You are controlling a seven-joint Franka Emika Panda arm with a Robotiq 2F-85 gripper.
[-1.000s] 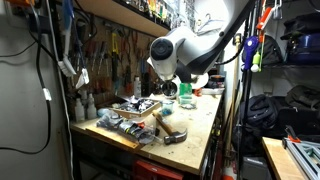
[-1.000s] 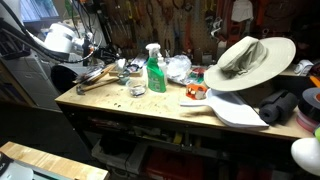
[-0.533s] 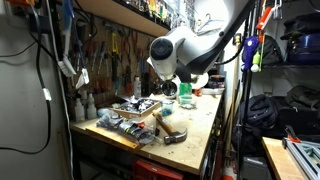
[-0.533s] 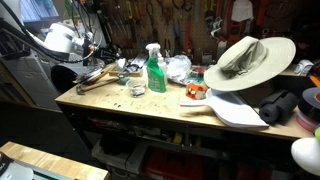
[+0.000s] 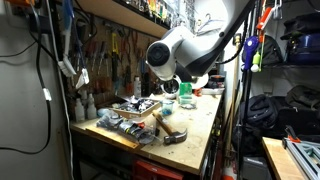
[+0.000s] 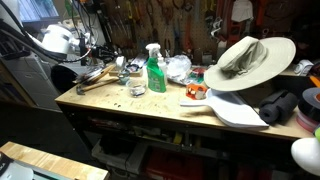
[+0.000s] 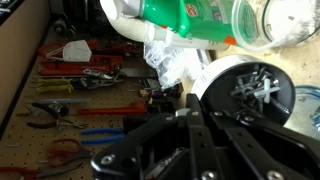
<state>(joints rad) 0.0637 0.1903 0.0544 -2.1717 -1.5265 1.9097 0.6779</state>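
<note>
Clutter is all I see past my gripper (image 7: 190, 112) in the wrist view. Its two jaws look pressed together, with the thin rim of a tin between them. Just past the jaw tips, a bit off to one side, is the rest of that round black tin (image 7: 255, 92) with shiny metal bits in it. Right ahead of the tips sits a ball of crumpled clear plastic (image 7: 172, 62). Beyond that is the green spray bottle (image 7: 190, 14). I also see it in an exterior view (image 6: 155, 70), standing on the workbench (image 6: 150, 108). Well off to the other side of the jaws, red and blue pliers (image 7: 60, 112) lie against a brown board.

Nothing but the tin is touching the jaws, as far as I can see.

I think a lot could go wrong, because things are packed so close. If I push forward, the pressed-together jaws could shove the plastic into the bottle and knock it over. If I swing the tin, I could tip it and spill the little metal bits all over the bench. The plastic is soft and slippery, so it could slide away from a grab. I cannot see under the jaws, so going down blind could bump something hidden.
</note>
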